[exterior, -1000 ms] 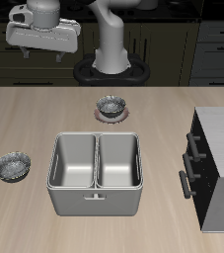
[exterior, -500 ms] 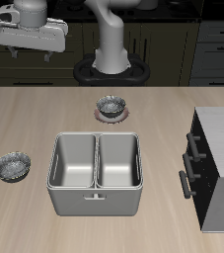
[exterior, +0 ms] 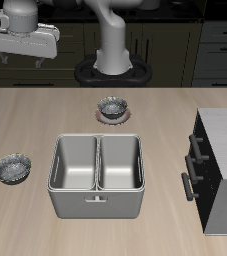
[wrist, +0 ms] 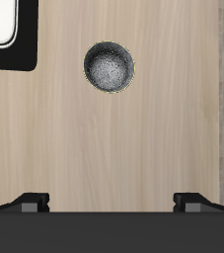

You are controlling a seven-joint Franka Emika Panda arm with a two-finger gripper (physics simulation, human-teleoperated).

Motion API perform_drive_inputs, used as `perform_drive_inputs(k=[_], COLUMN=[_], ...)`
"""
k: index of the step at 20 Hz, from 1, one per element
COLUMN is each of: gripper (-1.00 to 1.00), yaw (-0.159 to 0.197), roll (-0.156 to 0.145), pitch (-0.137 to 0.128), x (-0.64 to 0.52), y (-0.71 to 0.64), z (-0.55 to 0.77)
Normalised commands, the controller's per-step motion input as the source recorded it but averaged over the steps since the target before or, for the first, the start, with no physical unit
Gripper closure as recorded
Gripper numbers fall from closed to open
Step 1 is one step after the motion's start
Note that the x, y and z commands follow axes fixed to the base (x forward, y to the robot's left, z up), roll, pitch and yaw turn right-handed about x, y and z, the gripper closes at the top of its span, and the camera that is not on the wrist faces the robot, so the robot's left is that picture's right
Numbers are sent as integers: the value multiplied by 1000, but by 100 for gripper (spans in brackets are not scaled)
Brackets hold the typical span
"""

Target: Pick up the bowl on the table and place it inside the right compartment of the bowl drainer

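Wooden table (exterior: 155,110): bowl (exterior: 12,168) beside bowl drainer (exterior: 96,175), gripper (exterior: 19,58) high above. Both views show fingertips (wrist: 33,201) wide apart, bowl (wrist: 110,67) below, unheld.

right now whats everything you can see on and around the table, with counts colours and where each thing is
bowl: 1, silvery-grey, mottled, alone on the table beside the drainer, ahead of the gripper in the wrist view
bowl on saucer: 1, silvery-grey on a pale saucer, behind the drainer, near the robot's base
bowl drainer: 1, grey metal, two wells, both empty, near the table's front edge
cabinet: 1, grey top, dark front with handles, at the table's edge
table: 1, light wood
robot base: 1, pale grey on a dark ring, at the back
gripper: 1, pale grey, fingers apart, high above the bowl's side of the table
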Motion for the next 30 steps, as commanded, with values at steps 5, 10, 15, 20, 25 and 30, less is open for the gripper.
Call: perform_drive_inputs(k=[5, 10, 15, 20, 25, 30], gripper=[-100, -100, -100, -100, -100, -100], yaw=[-44, -10, -27, -20, 23, 18], roll=[-50, -18, -12, -22, -12, 4], pitch=[-15, -20, -3, -10, 0, 8], x=[175, 191, 189, 254, 235, 233], y=[-163, -78, -91, -217, -31, 212], z=[115, 140, 85, 86, -31, -10])
